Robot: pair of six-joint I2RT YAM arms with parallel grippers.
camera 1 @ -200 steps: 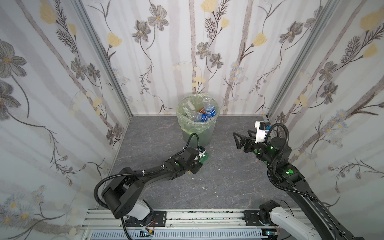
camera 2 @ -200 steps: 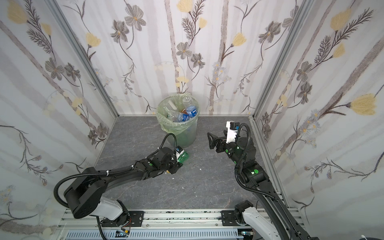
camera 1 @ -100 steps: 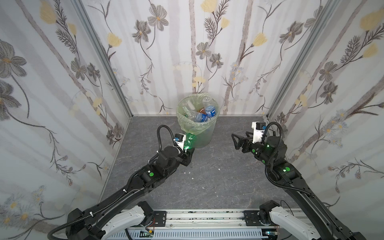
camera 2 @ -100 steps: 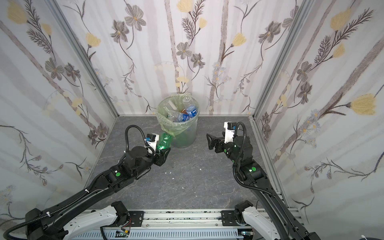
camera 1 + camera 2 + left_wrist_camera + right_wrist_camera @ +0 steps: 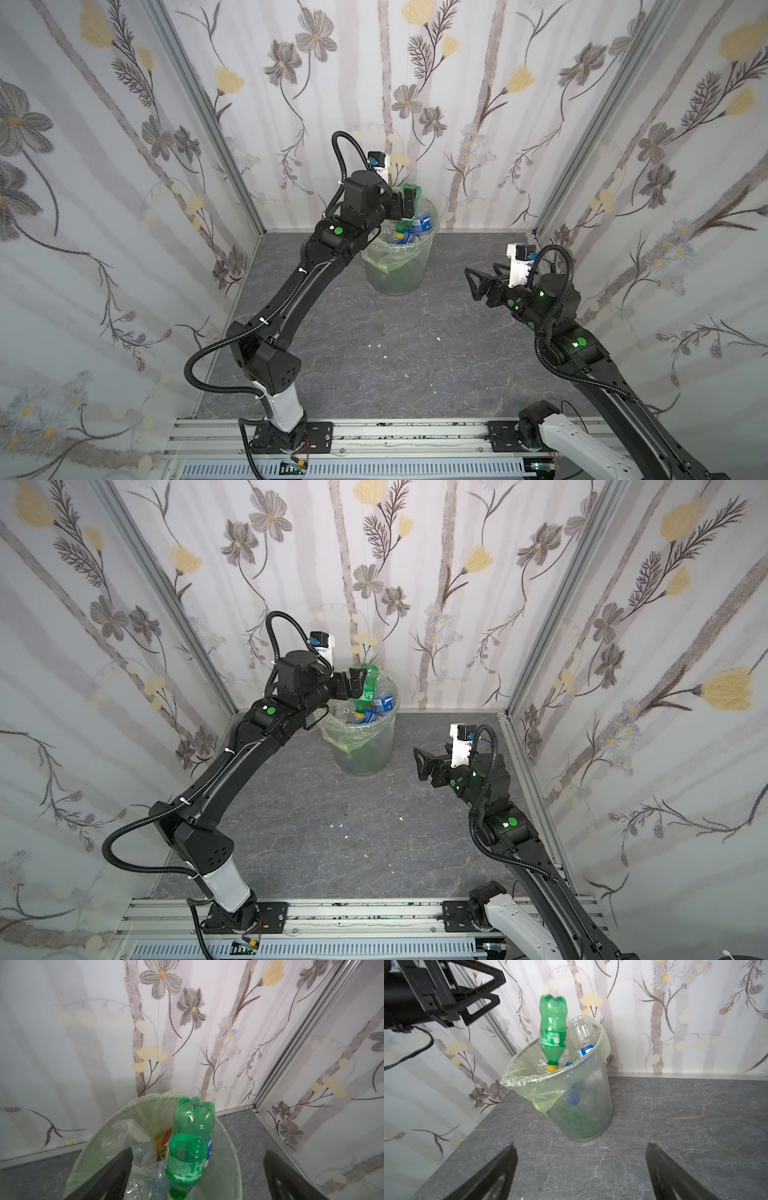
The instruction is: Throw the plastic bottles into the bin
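In both top views your tabletop (image 5: 374, 374), dark grey stone-look, carries no loose bottle: only the bin (image 5: 401, 272) near the back wall (image 5: 465, 124) and a few white specks (image 5: 376, 345). The bin is heaped to its rim with bottles (image 5: 424, 219). Left jaws stand wide apart over its mouth, gripping nothing; a green bottle (image 5: 367, 691) hangs free beside them. Right jaws, well apart from the bin, are spread and empty.

Left wrist: the green bottle is in mid-air, cap down, touching neither jaw, over the heap.

Right wrist: same bottle, cap about level with the rim; 1 clear bottle (image 5: 581, 1028) pokes above the rim.

You look nearly done: this seems the last bottle, and it only has to land inside. Floral paper covers all 3 walls
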